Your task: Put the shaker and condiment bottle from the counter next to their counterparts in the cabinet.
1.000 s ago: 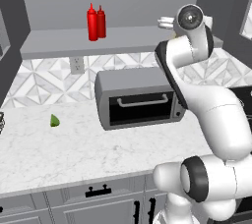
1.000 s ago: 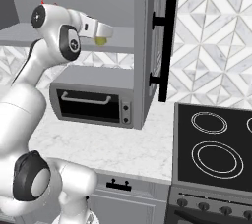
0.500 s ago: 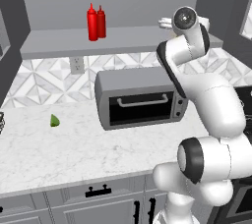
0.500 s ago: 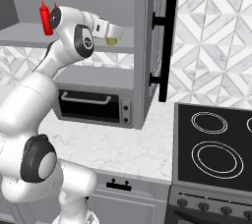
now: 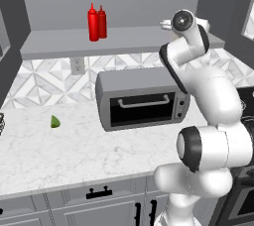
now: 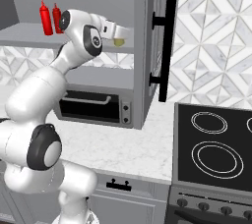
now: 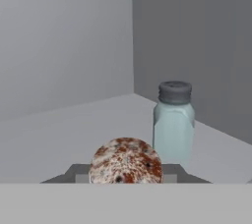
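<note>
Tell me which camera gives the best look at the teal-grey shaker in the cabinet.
The hand view: the pale teal-grey shaker stands upright on the shelf near the back corner, unobstructed, just beyond the held shaker. In both base views the arm covers that end of the shelf, so I cannot pick it out.

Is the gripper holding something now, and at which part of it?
Yes. The gripper holds the olive-yellow shaker near its top, by the speckled cap, inside the cabinet.
</note>
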